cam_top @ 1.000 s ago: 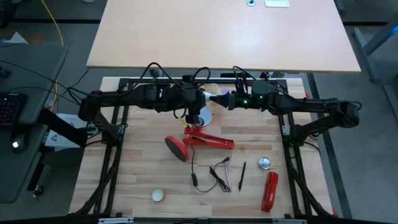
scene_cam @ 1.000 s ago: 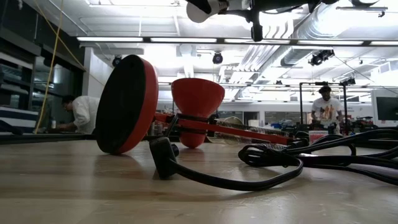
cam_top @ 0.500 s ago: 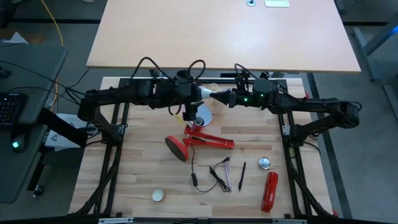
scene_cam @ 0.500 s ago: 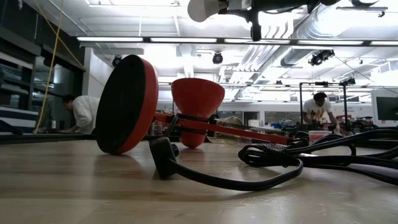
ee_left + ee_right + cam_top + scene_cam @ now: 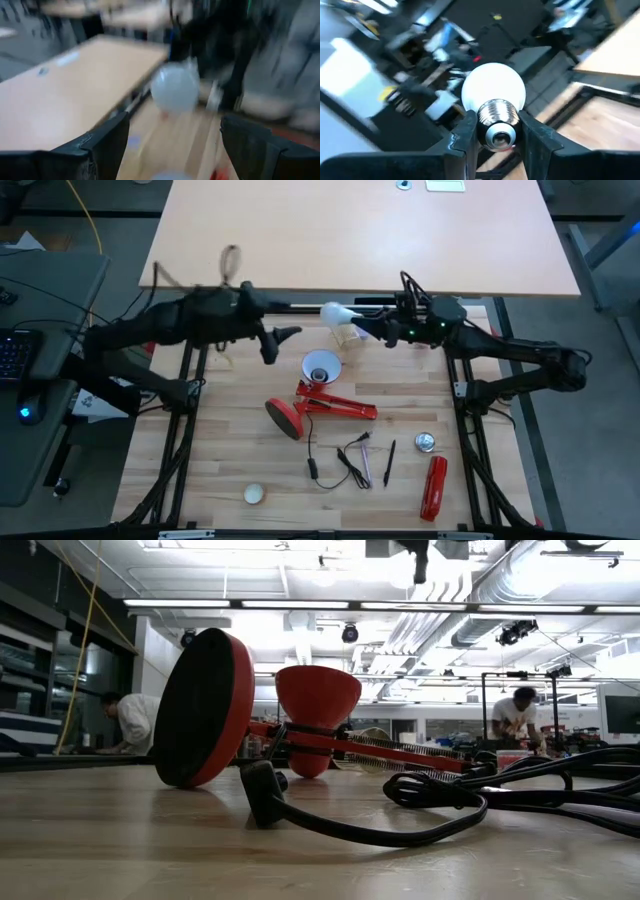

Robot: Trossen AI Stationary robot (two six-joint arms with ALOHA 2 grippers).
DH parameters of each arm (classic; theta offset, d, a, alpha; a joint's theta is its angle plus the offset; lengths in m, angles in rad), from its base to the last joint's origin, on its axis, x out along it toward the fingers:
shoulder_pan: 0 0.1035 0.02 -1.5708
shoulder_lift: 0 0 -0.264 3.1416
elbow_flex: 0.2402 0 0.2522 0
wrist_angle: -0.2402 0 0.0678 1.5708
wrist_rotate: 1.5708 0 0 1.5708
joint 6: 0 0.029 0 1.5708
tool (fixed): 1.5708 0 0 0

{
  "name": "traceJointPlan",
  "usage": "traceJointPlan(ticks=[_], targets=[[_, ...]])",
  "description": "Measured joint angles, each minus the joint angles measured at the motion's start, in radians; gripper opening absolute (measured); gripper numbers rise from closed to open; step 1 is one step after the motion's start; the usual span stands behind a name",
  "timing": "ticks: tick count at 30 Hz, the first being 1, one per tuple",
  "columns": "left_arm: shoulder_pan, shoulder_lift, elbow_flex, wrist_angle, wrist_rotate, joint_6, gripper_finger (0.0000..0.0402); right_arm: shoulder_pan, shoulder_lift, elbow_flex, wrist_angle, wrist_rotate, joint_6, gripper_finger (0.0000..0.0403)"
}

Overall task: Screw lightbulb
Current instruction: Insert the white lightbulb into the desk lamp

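The lightbulb (image 5: 335, 312) (image 5: 493, 90), white with a grey screw base, hangs above the table's far edge with my right gripper (image 5: 358, 323) (image 5: 496, 131) shut on it. My left gripper (image 5: 285, 332) (image 5: 175, 147) stands open to the bulb's left with nothing between its fingers; its wrist view shows the bulb (image 5: 175, 90) ahead, blurred. The red lamp (image 5: 325, 405) lies on its side mid-table. Its round base (image 5: 283, 418) (image 5: 200, 705) stands on edge, and its white-lined shade (image 5: 320, 367) (image 5: 318, 700) opens upward. My right gripper pinches the bulb's grey screw base (image 5: 496, 117) between its two fingers (image 5: 465, 132), one on each side. The fingers come in about level from the table's right. The white globe sticks out past the fingertips toward the left, and the bulb is lifted clear of the table and lamp.
The lamp's black cord (image 5: 345, 458) (image 5: 350, 825) coils near the lamp. A pen (image 5: 390, 462), a small round metal piece (image 5: 426, 443) and a red cylinder (image 5: 433, 487) lie at the near right. A cream ball (image 5: 255, 494) sits at the near left. People stand in the room behind.
My left gripper has drawn back from the bulb toward the table's left and risen, rolling as it went. My right gripper has carried the bulb up and a little toward the far edge, so the bulb has left the top of the low view. The lamp has stayed put.
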Motion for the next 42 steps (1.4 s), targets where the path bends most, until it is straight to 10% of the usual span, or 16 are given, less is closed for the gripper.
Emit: traceJointPlan(ticks=[8,15,42], targets=[[0.042,-0.112,-0.409,0.684,0.064,-0.206,0.0294,0.028,0.011,0.001,0.131,-0.039,0.022,0.0103],[0.074,-0.070,-0.386,0.669,0.265,-0.233,0.0294,0.041,0.024,0.001,0.144,-0.063,0.004,0.0103],[0.110,0.158,-0.246,0.720,0.427,-0.296,0.0294,0.071,0.033,0.000,0.151,-0.077,-0.041,0.0103]])
